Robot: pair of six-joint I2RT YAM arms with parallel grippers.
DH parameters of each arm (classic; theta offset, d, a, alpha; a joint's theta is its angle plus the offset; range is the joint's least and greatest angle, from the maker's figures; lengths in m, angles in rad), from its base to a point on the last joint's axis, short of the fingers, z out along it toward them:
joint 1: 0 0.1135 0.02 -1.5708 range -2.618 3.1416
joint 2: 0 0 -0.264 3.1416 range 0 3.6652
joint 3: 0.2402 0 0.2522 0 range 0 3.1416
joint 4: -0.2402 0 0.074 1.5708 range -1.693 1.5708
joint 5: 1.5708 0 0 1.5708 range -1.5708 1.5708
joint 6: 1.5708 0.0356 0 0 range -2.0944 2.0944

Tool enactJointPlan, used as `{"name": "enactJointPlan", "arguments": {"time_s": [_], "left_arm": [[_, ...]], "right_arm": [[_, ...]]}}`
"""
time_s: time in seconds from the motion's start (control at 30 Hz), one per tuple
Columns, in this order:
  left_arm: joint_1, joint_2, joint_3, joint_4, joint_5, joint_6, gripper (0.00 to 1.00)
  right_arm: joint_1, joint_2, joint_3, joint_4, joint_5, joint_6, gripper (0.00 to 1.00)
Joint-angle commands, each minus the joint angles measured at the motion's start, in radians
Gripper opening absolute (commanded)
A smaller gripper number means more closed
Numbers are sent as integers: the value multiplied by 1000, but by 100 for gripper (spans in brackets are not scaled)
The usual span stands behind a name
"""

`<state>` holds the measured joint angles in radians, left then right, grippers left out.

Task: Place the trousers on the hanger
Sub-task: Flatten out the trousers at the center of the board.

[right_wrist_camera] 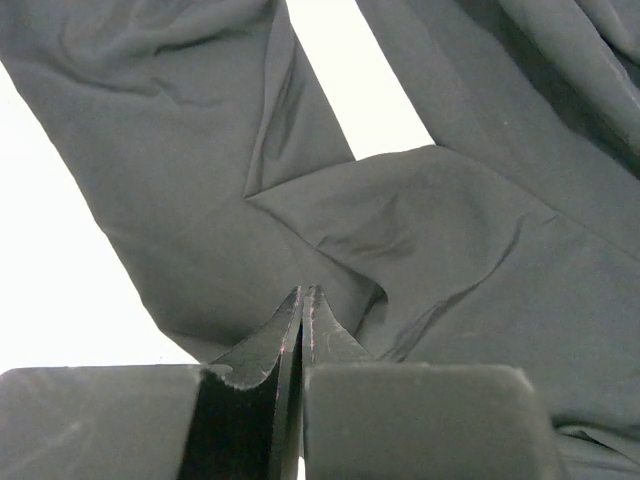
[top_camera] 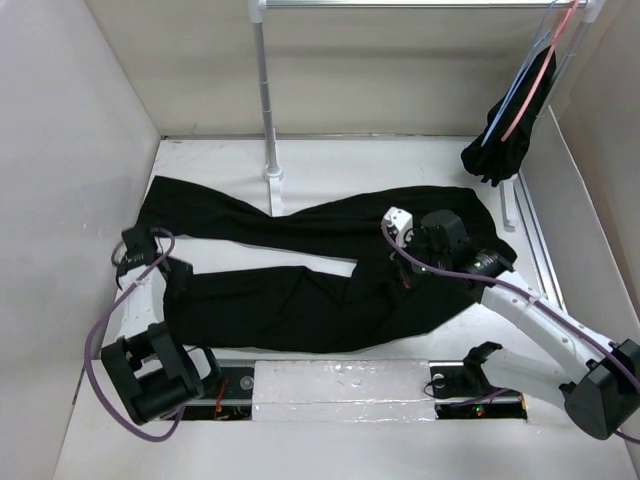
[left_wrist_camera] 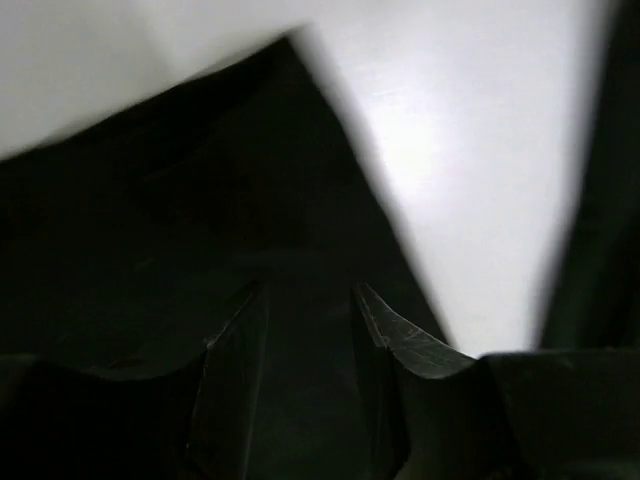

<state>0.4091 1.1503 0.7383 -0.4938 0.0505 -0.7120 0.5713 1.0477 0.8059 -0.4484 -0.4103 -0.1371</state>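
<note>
Right claw (right_wrist_camera: pixel 302 292) closed above trousers (right_wrist_camera: pixel 450 250), left claw (left_wrist_camera: pixel 310 292) at leg end

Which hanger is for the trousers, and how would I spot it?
Follow the metal rail across the back to its right end, where a bunched black garment hangs. The hanger is the thin light-blue one there; the pink hanger beside it is otherwise alike.
</note>
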Motion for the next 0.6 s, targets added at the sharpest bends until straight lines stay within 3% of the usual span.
{"name": "enactJointPlan", "arguments": {"time_s": [0.0, 0.1, 0.13, 0.37, 0.57], "left_arm": [[81, -29, -85, -71, -4, -125, 35], [91, -32, -103, -49, -17, -184, 39], [91, -32, -102, -29, -30, -205, 49], [91, -34, -122, 38, -73, -241, 56], [91, 32, -100, 69, -81, -241, 55]], "right_arm": [[10, -6, -5, -15, 8, -22, 1], [10, 11, 1, -61, 10, -44, 1], [1, 8, -2, -62, 4, -56, 1], [-8, 17, 9, -76, -2, -78, 1], [-17, 23, 16, -84, -2, -84, 1]]}}
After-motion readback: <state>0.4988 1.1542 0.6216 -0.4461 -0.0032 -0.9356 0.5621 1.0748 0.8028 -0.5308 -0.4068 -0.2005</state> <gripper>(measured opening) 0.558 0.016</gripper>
